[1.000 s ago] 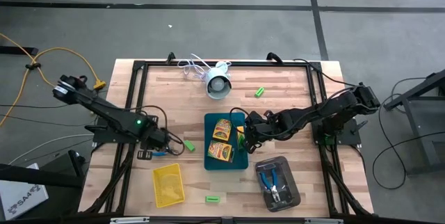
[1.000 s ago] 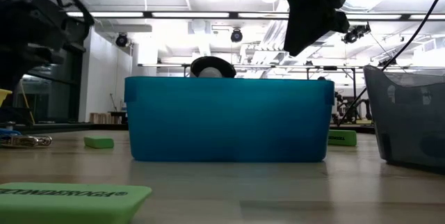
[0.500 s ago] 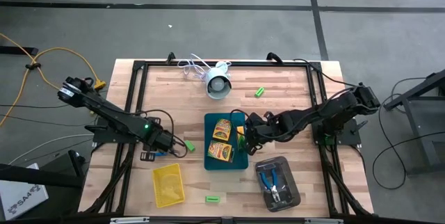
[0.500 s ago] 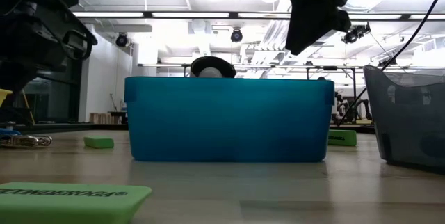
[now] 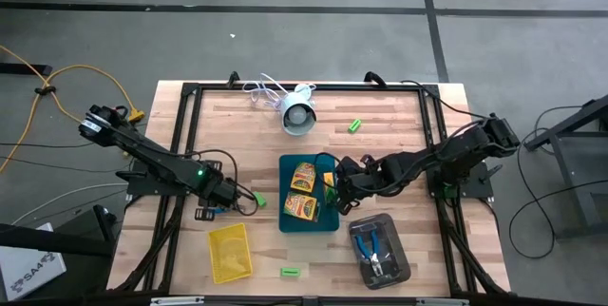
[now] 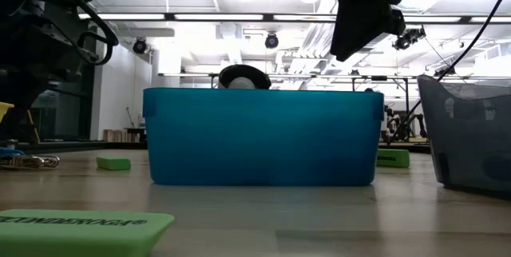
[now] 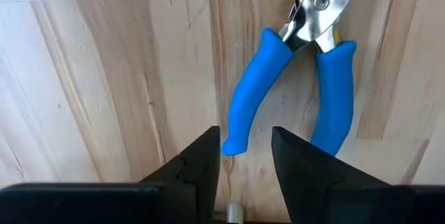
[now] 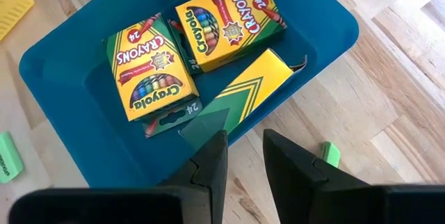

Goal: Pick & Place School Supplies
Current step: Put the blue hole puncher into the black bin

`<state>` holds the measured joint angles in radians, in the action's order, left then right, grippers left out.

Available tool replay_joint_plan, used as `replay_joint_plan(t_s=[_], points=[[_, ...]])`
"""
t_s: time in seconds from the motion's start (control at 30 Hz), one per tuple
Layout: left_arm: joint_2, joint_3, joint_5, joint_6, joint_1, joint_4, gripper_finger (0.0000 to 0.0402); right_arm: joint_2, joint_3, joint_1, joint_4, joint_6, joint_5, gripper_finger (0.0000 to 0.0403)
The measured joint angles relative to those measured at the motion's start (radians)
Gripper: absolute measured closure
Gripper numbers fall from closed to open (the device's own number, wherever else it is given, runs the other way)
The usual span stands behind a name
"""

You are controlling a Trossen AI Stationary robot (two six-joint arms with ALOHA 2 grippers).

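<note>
My left gripper [image 5: 217,203] [image 7: 247,156] is low over the table's left part, open. Its fingers stand on either side of the free end of one blue handle of the pliers-like tool [image 7: 299,78] [image 5: 215,213], which lies flat on the wood. My right gripper [image 5: 334,188] [image 8: 243,156] is open above the right rim of the teal tray [image 5: 285,222]. Two yellow-orange crayon boxes [image 8: 149,71] [image 8: 226,15] lie flat in the tray. A third box [image 8: 243,88] lies back up, tilted against the tray's wall. Green blocks [image 5: 256,199] [image 5: 290,272] [image 5: 354,125] lie on the table.
A dark grey tray [image 5: 404,266] near the right front holds another blue-handled tool [image 5: 372,247]. A yellow tray [image 5: 230,252] sits at the left front. A white round device [image 5: 299,114] with its cable lies near the far edge. A black frame borders the tabletop.
My left gripper has lowered a little, toward the blue-handled tool beside it. The right gripper has stayed over the teal tray's right rim.
</note>
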<state>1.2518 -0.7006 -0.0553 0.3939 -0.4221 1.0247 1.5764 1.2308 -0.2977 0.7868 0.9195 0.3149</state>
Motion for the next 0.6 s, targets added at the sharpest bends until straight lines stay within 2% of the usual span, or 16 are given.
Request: replay_joint_plan(t_s=[0.37, 0.6], points=[[0.002, 0.0, -0.005, -0.001, 0.0, -0.042, 0.0277, 0.0, 0.0, 0.0, -0.001, 0.0, 0.0, 0.0318], [0.058, 0.0, -0.005, -0.005, 0.0, -0.076, 0.0277, 0.0, 0.0, -0.004, -0.004, 0.0, 0.0, 0.0318]])
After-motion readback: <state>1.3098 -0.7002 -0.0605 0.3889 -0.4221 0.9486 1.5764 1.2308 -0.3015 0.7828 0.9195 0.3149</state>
